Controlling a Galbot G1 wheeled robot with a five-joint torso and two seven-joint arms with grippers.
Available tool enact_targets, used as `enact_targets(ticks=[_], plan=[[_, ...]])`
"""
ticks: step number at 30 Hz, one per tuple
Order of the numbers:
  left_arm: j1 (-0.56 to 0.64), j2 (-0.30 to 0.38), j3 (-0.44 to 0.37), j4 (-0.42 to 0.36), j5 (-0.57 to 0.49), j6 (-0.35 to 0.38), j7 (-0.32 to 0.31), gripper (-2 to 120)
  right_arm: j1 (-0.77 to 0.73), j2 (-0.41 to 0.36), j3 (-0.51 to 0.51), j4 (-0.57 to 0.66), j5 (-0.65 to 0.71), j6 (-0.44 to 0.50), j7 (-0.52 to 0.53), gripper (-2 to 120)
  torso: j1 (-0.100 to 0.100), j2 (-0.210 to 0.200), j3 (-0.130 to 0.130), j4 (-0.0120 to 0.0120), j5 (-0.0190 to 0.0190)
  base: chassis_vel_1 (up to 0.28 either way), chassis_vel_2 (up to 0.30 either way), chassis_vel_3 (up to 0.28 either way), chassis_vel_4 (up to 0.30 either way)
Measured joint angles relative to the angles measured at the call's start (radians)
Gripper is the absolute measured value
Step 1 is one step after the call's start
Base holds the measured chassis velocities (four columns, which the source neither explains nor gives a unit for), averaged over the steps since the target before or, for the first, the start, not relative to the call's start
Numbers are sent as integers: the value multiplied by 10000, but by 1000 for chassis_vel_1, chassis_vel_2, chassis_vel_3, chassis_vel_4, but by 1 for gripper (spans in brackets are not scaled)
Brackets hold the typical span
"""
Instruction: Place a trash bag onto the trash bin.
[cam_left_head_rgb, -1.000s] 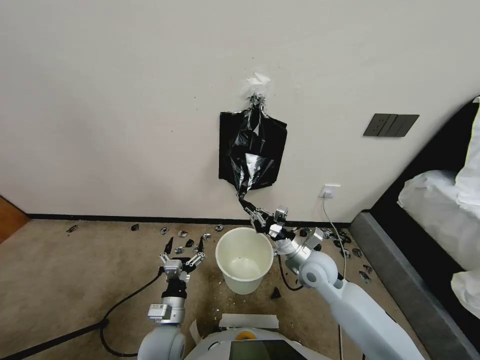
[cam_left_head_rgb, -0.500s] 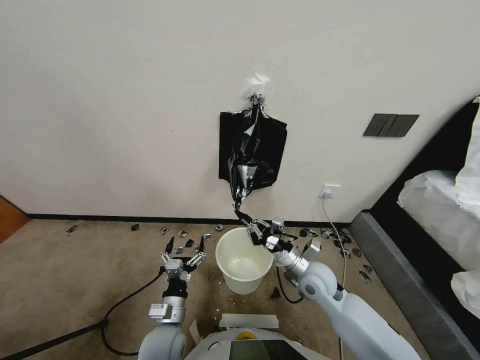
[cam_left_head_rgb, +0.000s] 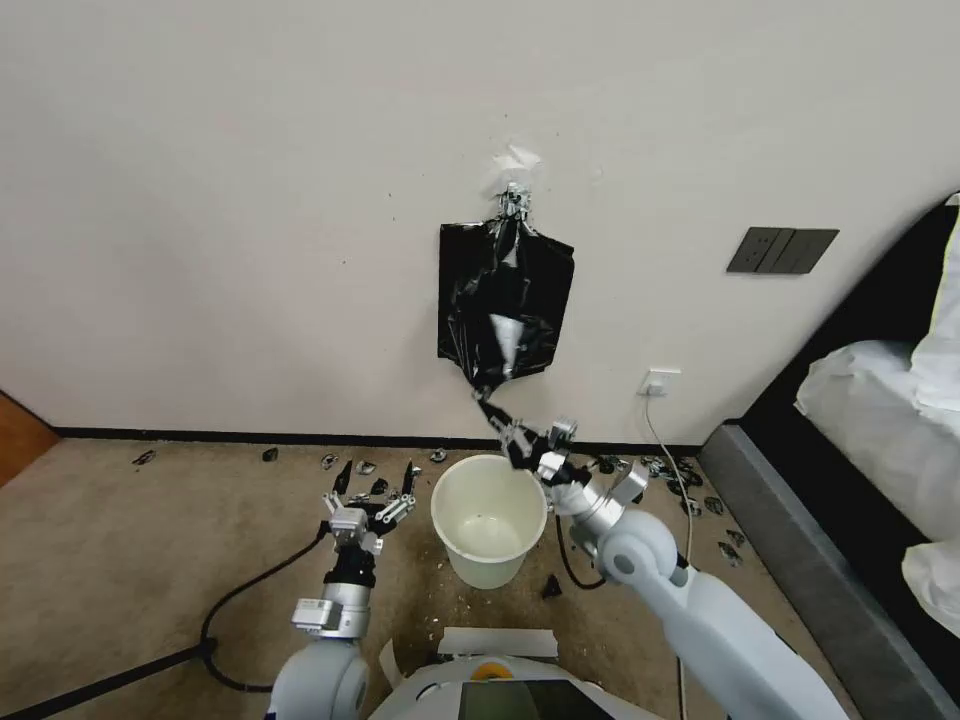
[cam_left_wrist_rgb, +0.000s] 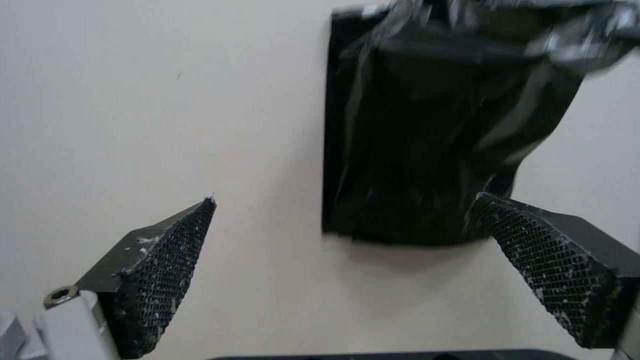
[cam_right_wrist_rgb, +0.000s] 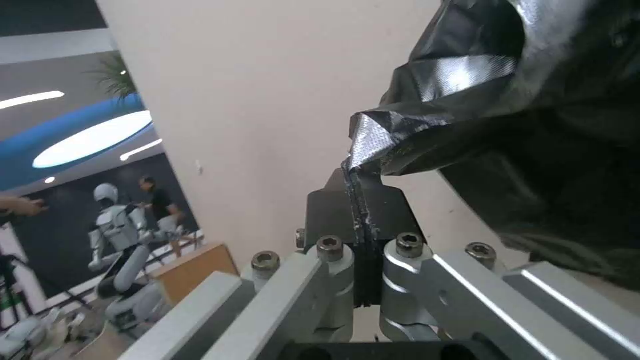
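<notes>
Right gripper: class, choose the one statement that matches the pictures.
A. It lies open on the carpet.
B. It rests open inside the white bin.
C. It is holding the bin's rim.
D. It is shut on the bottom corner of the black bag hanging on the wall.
D: the right gripper has its fingers pressed together on a corner of the trash bag, above the trash bin.

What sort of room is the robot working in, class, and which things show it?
Probably a bedroom or hotel-style room: a bed with white bedding stands at the right, beige carpet covers the floor, and a dark wall switch panel sits above a white socket.
</notes>
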Motion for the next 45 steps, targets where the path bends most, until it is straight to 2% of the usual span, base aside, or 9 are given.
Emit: enact_targets(ticks=[7,10,15,18,20,29,36,38,45], plan=[[-2309,3328,-30,-390,-2957,1241,-664,100,-87,20,3,23,-504,-35,300,0,0,0,0,-2,0,0,0,0,0],[-5367,5685,1295,-19,-4824,2011,-1204,100,-119,6,41,-7,-846,-38,377,0,1,-1,1,-5,1,0,0,0,0],[-8117,7095,2609,344,-6313,2523,-1357,100,222,-6,-325,-130,-988,-38,411,0,2,0,2,-13,-4,0,0,0,0],[-8824,7852,2706,293,-6533,2623,-1330,100,700,44,-899,-359,-986,-39,424,0,1,0,1,3,9,0,0,0,0],[-9880,8261,3826,385,-6710,2729,-1193,100,878,117,-1161,-463,-1042,-41,431,0,0,0,1,19,-7,0,0,0,0],[-14983,6876,9609,1711,-6614,2828,-1131,100,822,50,-835,-476,-981,-32,521,0,1,-1,2,-9,-6,0,0,0,0],[-17687,6686,11885,2105,-6749,3628,-832,100,742,44,-671,-461,-962,-21,536,0,0,-1,1,5,-1,0,0,0,0],[-19378,6348,13326,2376,-7005,4375,-607,100,714,26,-574,-495,-926,6,519,0,1,-1,1,2,3,0,0,0,0],[-21291,5635,14534,3054,-7417,5771,-281,100,571,16,-312,-422,-882,35,480,0,0,-1,0,-1,1,0,0,0,0]])
